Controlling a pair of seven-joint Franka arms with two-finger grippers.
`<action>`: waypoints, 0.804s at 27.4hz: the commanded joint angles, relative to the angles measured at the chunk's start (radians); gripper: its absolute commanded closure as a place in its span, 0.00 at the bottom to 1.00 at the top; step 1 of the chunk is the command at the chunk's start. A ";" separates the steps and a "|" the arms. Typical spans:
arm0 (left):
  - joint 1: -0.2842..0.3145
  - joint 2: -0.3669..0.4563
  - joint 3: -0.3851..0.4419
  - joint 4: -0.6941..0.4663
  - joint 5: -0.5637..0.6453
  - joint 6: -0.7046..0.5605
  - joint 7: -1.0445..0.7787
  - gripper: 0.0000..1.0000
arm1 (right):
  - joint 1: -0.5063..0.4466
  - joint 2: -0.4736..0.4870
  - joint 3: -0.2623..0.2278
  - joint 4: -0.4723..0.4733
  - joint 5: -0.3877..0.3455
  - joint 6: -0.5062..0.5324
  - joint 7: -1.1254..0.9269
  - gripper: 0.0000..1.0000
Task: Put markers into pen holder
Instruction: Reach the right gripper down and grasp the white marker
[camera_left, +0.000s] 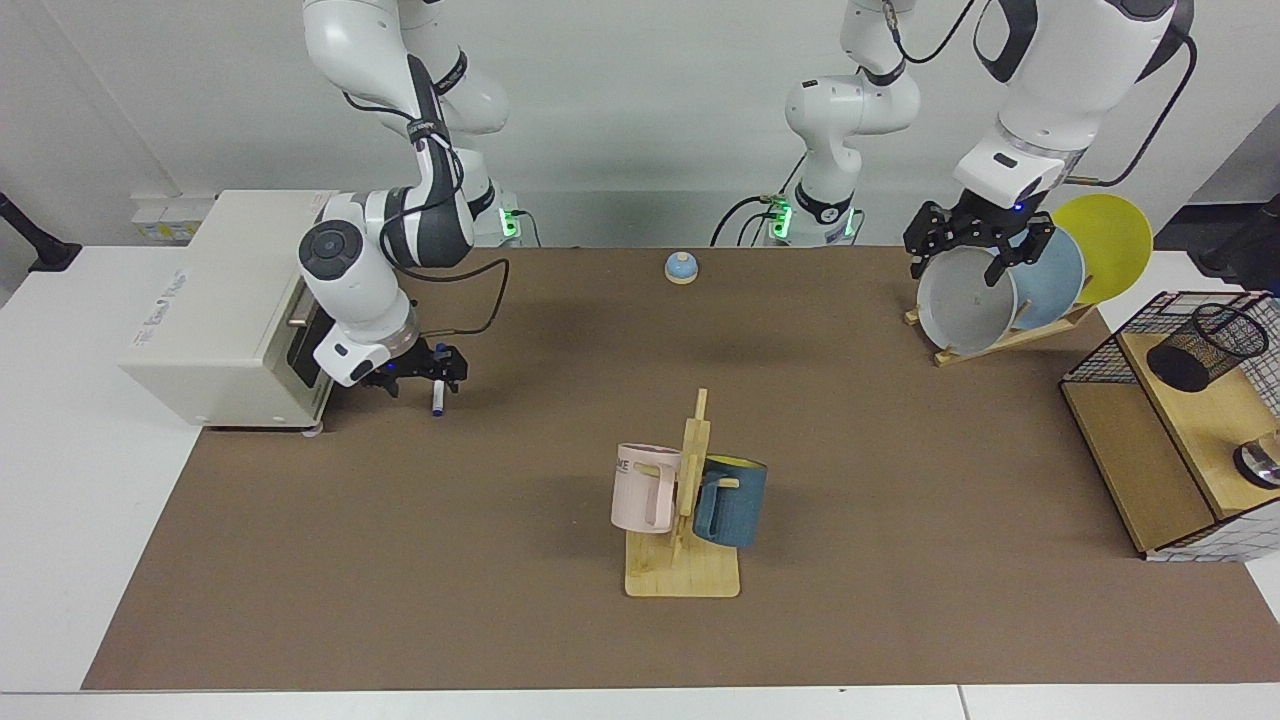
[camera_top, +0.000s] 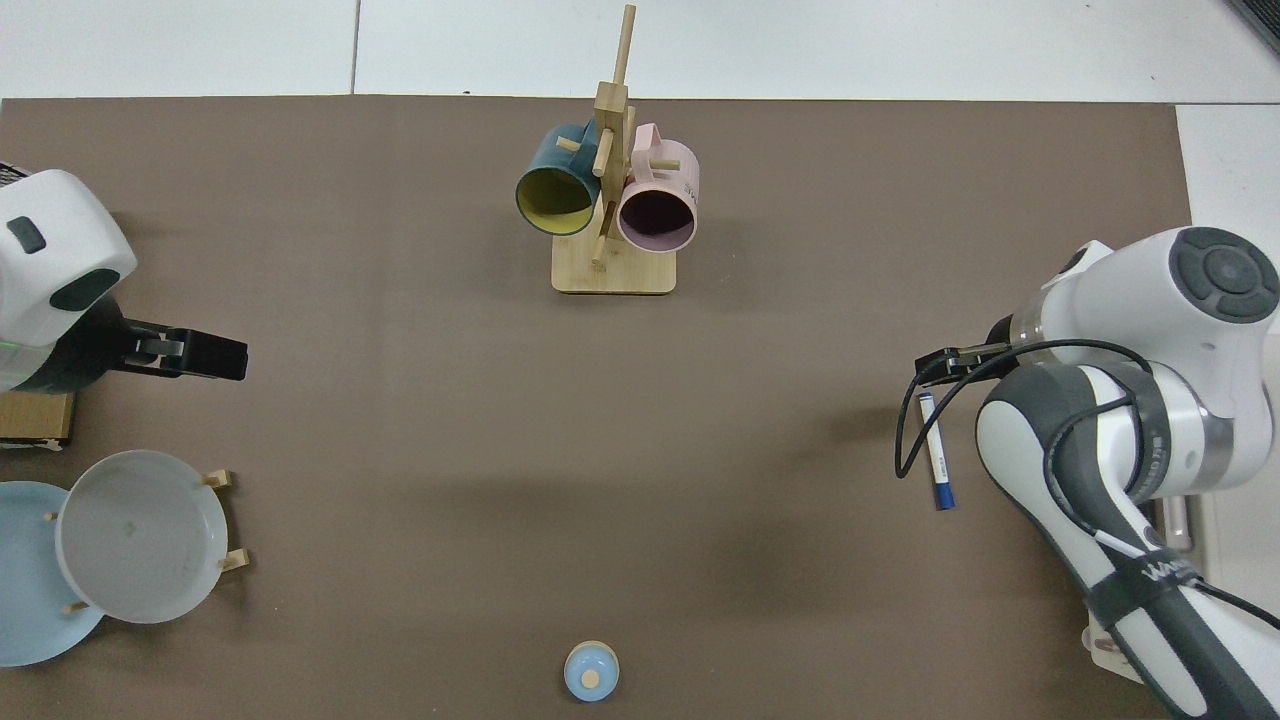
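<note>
Bright, even overhead light; soft, faint shadows lie on the brown mat (camera_left: 900, 500), darkest toward twelve o'clock. Both views are sharp, without glare.

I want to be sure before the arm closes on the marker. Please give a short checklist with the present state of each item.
1. Marker lies flat on the mat, reachable: ok.
2. Right gripper low at the marker's end: ok.
3. Fingers straddle the marker: cannot tell, the wrist hides them.
4. Pen holder free to receive: not ok, it leans tilted on the wooden shelf.
5. Left gripper open, waiting by the grey plate, away from the marker: ok.
6. Mug rack away from the marker: ok.
</note>
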 joint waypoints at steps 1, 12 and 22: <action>-0.012 -0.020 0.011 -0.023 -0.008 -0.005 0.012 0.00 | -0.012 0.011 0.005 -0.079 -0.005 0.119 -0.012 0.01; -0.012 -0.020 0.010 -0.026 -0.008 -0.005 0.012 0.00 | -0.010 0.015 0.004 -0.119 -0.098 0.147 0.017 0.28; -0.007 -0.020 0.011 -0.026 -0.008 -0.005 0.015 0.00 | -0.002 0.023 0.004 -0.134 -0.100 0.153 0.021 0.78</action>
